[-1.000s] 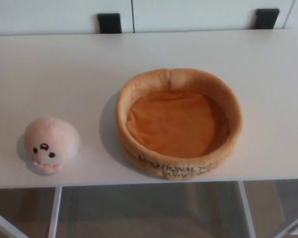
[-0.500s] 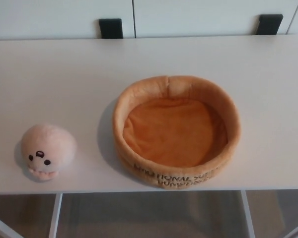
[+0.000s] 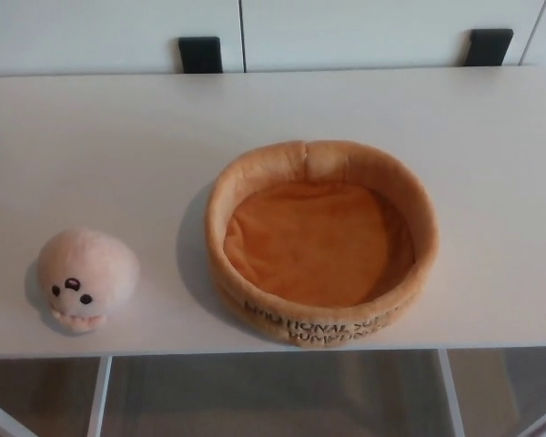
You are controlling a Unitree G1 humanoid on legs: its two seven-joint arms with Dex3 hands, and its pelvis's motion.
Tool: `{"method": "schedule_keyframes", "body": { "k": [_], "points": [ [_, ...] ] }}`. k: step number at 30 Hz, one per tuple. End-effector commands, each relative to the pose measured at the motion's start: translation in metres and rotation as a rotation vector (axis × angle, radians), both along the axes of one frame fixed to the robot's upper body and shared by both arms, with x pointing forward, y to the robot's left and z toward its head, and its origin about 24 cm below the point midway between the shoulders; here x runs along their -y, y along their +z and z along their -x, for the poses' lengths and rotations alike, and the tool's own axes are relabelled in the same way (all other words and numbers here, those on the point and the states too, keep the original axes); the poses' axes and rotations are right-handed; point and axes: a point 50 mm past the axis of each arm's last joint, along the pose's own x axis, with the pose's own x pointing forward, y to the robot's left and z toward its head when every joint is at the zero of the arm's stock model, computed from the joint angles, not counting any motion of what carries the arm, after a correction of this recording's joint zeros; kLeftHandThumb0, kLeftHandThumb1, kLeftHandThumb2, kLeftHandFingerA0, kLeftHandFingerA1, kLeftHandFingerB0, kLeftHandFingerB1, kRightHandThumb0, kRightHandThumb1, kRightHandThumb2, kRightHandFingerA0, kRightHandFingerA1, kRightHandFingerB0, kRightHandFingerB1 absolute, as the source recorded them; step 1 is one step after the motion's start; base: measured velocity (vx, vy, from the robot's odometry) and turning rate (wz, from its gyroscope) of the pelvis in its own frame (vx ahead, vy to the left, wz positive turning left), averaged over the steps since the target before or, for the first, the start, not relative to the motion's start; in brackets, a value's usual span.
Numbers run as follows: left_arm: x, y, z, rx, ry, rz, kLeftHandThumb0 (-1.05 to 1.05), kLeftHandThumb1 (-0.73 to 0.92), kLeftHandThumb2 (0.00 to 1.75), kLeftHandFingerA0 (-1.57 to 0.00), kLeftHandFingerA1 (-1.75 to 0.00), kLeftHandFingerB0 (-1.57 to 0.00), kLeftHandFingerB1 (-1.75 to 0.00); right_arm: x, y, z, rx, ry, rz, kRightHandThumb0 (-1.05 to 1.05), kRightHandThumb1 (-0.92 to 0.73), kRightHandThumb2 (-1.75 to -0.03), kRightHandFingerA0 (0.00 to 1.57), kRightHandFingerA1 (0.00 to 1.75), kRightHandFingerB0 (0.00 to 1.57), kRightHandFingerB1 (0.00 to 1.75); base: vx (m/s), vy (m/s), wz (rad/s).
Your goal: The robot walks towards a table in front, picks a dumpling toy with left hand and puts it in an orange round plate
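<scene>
Head view, no robot hands in frame, so finger state can't be told and no relation btw fingers and toy is visible. Dumpling toy [image 3: 86,279] sits lower left of frame on white table [image 3: 100,146], near the front edge, pale pink, round, face w/ dark eyes toward camera. Orange round plate [image 3: 323,314] is center-right, soft plush w/ raised rim, dark lettering on front wall, too blurry to read fully. Inside of plate holds nothing. Toy and plate apart, bare table strip btw them. Two black brackets [image 3: 200,54] at top edge, upper left and upper right, against white panels [image 3: 109,27]. Table legs [image 3: 98,396] show along bottom.
</scene>
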Motion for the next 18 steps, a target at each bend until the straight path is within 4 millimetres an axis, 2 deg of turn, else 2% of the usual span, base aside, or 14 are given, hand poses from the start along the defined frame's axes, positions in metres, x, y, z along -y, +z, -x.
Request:
{"method": "schedule_keyframes", "body": {
  "k": [1, 3, 5, 6, 7, 9, 10, 11, 12, 13, 14, 15, 17, 18],
  "points": [
    [0.0, 0.023, -0.005, 0.048, -0.121, -0.03, -0.37, 0.56, 0.57, -0.38, -0.36, -0.29, -0.3, 0.007, 0.004, 0.003, 0.016, -0.032, 0.012, -0.47, -0.49, -0.79, 0.63, 0.58, 0.38, 0.47, 0.0, 0.0, 0.0],
    [0.008, 0.048, 0.0, 0.154, -0.208, -0.026, -0.37, 0.56, 0.58, -0.31, -0.35, -0.27, -0.31, 0.008, 0.004, 0.007, 0.008, -0.052, 0.015, -0.47, -0.49, -0.78, 0.62, 0.57, 0.37, 0.46, 0.0, 0.0, 0.0],
    [0.009, 0.049, 0.001, 0.152, -0.208, -0.028, -0.37, 0.56, 0.58, -0.31, -0.35, -0.27, -0.31, 0.008, 0.004, 0.007, 0.008, -0.052, 0.015, -0.47, -0.49, -0.78, 0.62, 0.57, 0.37, 0.46, 0.0, 0.0, 0.0],
    [0.013, 0.073, 0.01, 0.242, -0.272, -0.029, -0.4, 0.54, 0.57, -0.3, -0.35, -0.27, -0.3, 0.008, 0.004, 0.01, 0.0, -0.045, 0.014, -0.46, -0.48, -0.78, 0.61, 0.58, 0.36, 0.46, 0.0, 0.0, 0.0],
    [0.018, 0.098, 0.017, 0.319, -0.327, -0.005, -0.25, 0.38, 0.92, -0.11, -0.53, -0.1, -0.51, 0.009, 0.005, 0.01, 0.0, -0.047, 0.014, -0.46, -0.48, -0.77, 0.63, 0.58, 0.37, 0.46, 0.0, 0.0, 0.0],
    [0.023, 0.12, 0.021, 0.375, -0.37, 0.026, -0.25, 0.38, 0.92, -0.11, -0.53, -0.1, -0.51, 0.01, 0.005, 0.009, 0.006, -0.053, 0.015, -0.46, -0.48, -0.77, 0.63, 0.58, 0.37, 0.46, 0.0, 0.0, 0.0],
    [0.023, 0.12, 0.021, 0.374, -0.369, 0.025, -0.25, 0.38, 0.92, -0.11, -0.53, -0.1, -0.51, 0.01, 0.005, 0.009, 0.006, -0.053, 0.015, -0.46, -0.48, -0.77, 0.63, 0.58, 0.37, 0.46, 0.0, 0.0, 0.0],
    [0.03, 0.162, 0.024, 0.538, -0.434, 0.027, -0.49, 0.42, 0.66, -0.27, -0.42, -0.22, -0.37, 0.011, 0.006, 0.008, 0.003, -0.057, 0.028, -0.45, -0.48, -0.77, 0.64, 0.57, 0.38, 0.46, 0.0, 0.0, 0.0],
    [0.032, 0.167, 0.025, 0.555, -0.442, 0.026, -0.49, 0.42, 0.66, -0.27, -0.42, -0.22, -0.37, 0.011, 0.006, 0.007, 0.003, -0.058, 0.03, -0.45, -0.48, -0.77, 0.64, 0.57, 0.38, 0.46, 0.0, 0.0, 0.0],
    [0.035, 0.189, 0.023, 0.648, -0.472, 0.008, -0.51, 0.4, 0.65, -0.25, -0.42, -0.21, -0.36, 0.012, 0.006, 0.007, -0.003, -0.047, 0.034, -0.46, -0.49, -0.77, 0.62, 0.57, 0.39, 0.46, 0.0, 0.0, 0.0],
    [0.04, 0.212, 0.021, 0.727, -0.487, -0.016, -0.47, 0.47, 0.55, -0.18, -0.32, -0.2, -0.28, 0.012, 0.006, 0.007, -0.007, -0.042, 0.035, -0.48, -0.47, -0.78, 0.64, 0.57, 0.39, 0.47, 0.0, 0.0, 0.0],
    [0.044, 0.23, 0.02, 0.775, -0.491, -0.032, -0.47, 0.47, 0.55, -0.18, -0.32, -0.2, -0.28, 0.012, 0.006, 0.007, -0.009, -0.04, 0.035, -0.48, -0.47, -0.78, 0.64, 0.57, 0.39, 0.47, 0.0, 0.0, 0.0],
    [0.049, 0.249, 0.016, 0.858, -0.511, -0.055, -0.47, 0.45, 0.54, -0.18, -0.33, -0.2, -0.28, 0.012, 0.007, 0.007, -0.006, -0.033, 0.029, -0.47, -0.48, -0.78, 0.63, 0.58, 0.38, 0.47, 0.0, 0.0, 0.0],
    [0.054, 0.27, 0.011, 0.947, -0.552, -0.119, -0.3, 0.27, 0.85, -0.02, -0.49, 0.0, -0.46, 0.012, 0.007, 0.007, -0.008, -0.029, 0.029, -0.38, -0.58, -0.58, 0.66, 0.44, 0.44, 0.35, 0.0, 0.0, 0.0]
  ]
}}
